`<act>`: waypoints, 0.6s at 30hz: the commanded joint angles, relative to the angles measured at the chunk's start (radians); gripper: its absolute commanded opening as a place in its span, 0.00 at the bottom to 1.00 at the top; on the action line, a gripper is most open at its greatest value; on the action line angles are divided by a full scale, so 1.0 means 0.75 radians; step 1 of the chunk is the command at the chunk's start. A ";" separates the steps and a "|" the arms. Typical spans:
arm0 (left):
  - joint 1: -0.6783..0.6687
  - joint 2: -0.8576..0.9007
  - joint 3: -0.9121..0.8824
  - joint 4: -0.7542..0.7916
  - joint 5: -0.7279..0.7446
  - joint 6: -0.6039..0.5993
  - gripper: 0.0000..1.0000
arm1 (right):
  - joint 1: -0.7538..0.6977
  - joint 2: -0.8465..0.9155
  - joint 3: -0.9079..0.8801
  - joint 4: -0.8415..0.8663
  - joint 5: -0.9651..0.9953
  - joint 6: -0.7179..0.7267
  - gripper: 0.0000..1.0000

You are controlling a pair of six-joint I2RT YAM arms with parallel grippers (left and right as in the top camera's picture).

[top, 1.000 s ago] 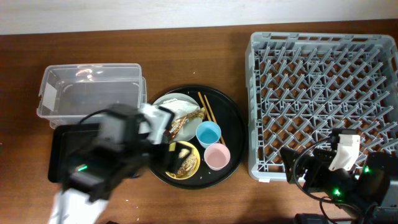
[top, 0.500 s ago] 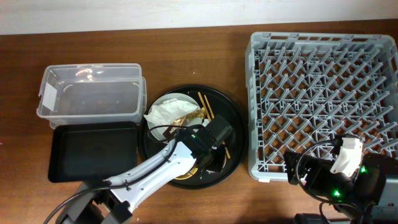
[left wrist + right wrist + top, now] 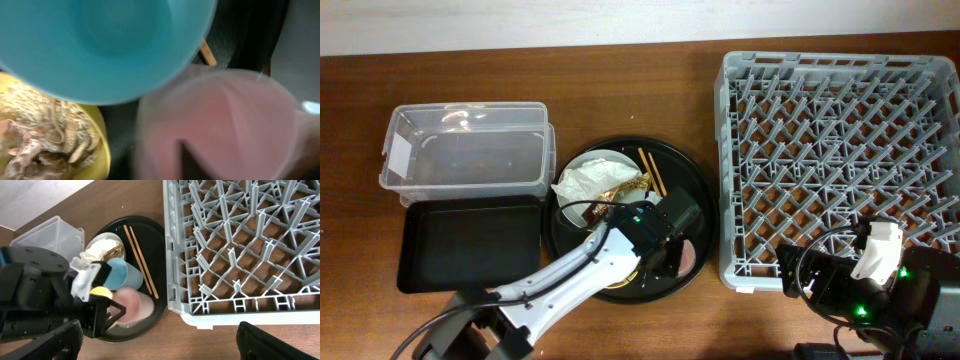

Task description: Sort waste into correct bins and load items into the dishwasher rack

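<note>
My left gripper [image 3: 665, 238] reaches over the round black tray [image 3: 698, 195] and is shut on the pink cup [image 3: 235, 115]. One dark finger [image 3: 197, 167] is inside the cup, which looks blurred and tipped. The light blue cup [image 3: 105, 45] touches it, and the yellow bowl [image 3: 101, 152] of brown food scraps [image 3: 40, 135] lies beside both. On the grey plate [image 3: 595, 163] lie the white napkin [image 3: 580, 183] and foil wrapper [image 3: 625, 186], with the chopsticks [image 3: 652, 172] alongside. My right gripper [image 3: 160, 350] hangs open by the near left corner of the dishwasher rack [image 3: 840, 150], holding nothing.
The clear tub [image 3: 465, 150] stands at the back left with the shallow black tray [image 3: 470, 245] in front of it. The left arm crosses from the front edge up to the round tray. The rack's near wall sits close to the right arm.
The left arm swung right from above the shallow black tray to the round tray and its jaws closed on the pink cup, which shifted slightly right. The right arm stayed put.
</note>
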 commanded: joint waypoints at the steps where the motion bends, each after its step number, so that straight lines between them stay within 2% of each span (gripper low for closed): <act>1: -0.025 -0.017 0.010 -0.026 0.045 0.002 0.00 | -0.007 0.001 0.023 -0.006 0.012 0.011 0.99; 3: -0.018 -0.127 0.087 -0.074 0.062 0.054 0.00 | -0.007 0.001 0.023 -0.004 0.012 0.011 0.99; 6: 0.064 -0.365 0.140 -0.085 0.214 0.108 0.00 | -0.007 0.001 0.023 0.012 -0.025 -0.020 0.98; 7: 0.122 -0.445 0.140 -0.083 0.324 0.175 0.00 | -0.007 0.001 0.023 0.036 -0.131 -0.103 0.91; 9: 0.288 -0.576 0.140 -0.084 0.695 0.349 0.00 | -0.007 0.002 0.023 0.132 -0.590 -0.373 0.90; 10: 0.383 -0.624 0.140 -0.084 0.888 0.425 0.00 | -0.007 0.004 0.023 0.186 -0.771 -0.446 0.91; 11: 0.540 -0.678 0.140 -0.085 1.202 0.541 0.00 | -0.007 0.004 0.023 0.307 -1.071 -0.526 0.90; 12: 0.622 -0.695 0.140 -0.085 1.397 0.597 0.00 | -0.007 0.005 0.023 0.398 -1.205 -0.522 0.91; 14: 0.705 -0.690 0.140 -0.084 1.672 0.669 0.00 | -0.007 0.018 0.023 0.488 -1.287 -0.468 0.91; 18: 0.712 -0.685 0.140 -0.069 1.930 0.721 0.00 | -0.006 0.063 0.022 0.523 -1.458 -0.468 0.94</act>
